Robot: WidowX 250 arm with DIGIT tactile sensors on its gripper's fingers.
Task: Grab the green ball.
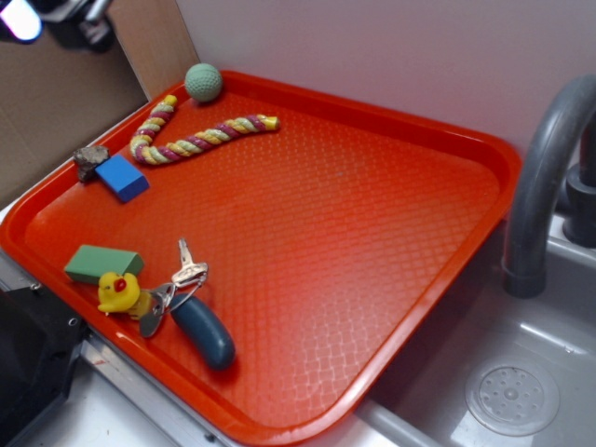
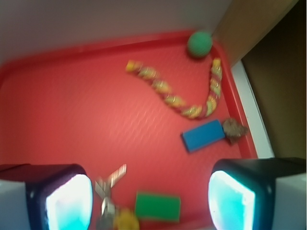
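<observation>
Approach stage, nothing grasped. Gripper [image 2: 148,199] spread wide and empty, high above the red tray [image 2: 57,120]. Green ball [image 2: 199,44] far ahead and slightly right, in the tray corner past the rope toy [image 2: 192,98]. Next: forward, right, then descend around the ball.
</observation>
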